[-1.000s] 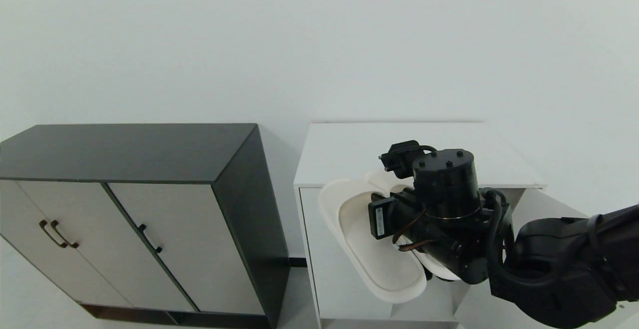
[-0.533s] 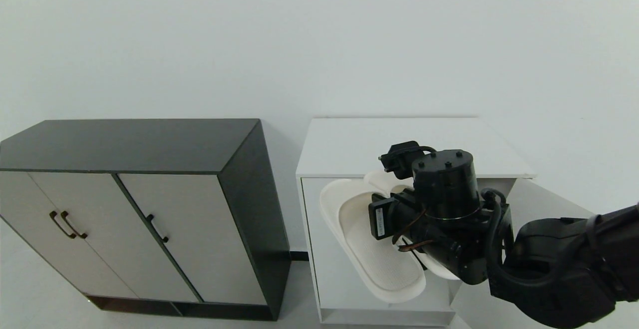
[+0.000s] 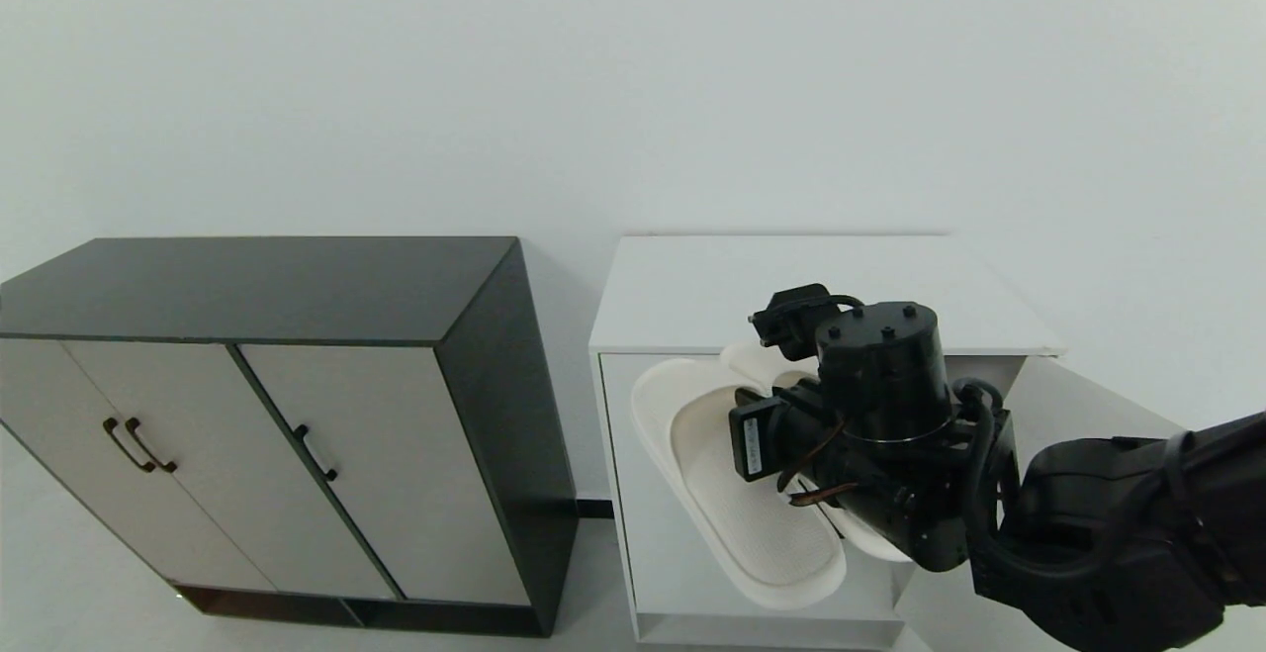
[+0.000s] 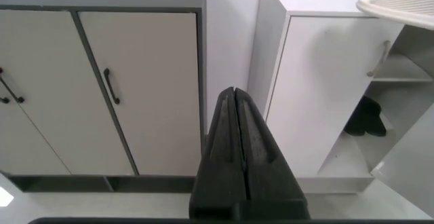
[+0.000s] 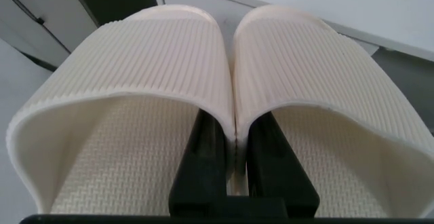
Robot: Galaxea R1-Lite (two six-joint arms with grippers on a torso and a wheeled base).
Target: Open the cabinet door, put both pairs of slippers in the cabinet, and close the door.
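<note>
Slippers [image 3: 762, 523], a cream ribbed foam pair, sit clamped in the right claw [image 5: 234, 139] at lower centre-right of the head view, before the white cabinet [image 3: 712, 286]; left claw [image 4: 234, 102] closed, fingers [image 4: 220, 139] pressed together.

Closed cabinet [image 3: 297, 415] left of open cabinet [image 3: 692, 286], slippers [image 3: 752, 523] before it.

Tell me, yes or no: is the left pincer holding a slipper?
No, the left pincer is shut with nothing in it, while the cream slippers sit clamped in the right pincer.
</note>
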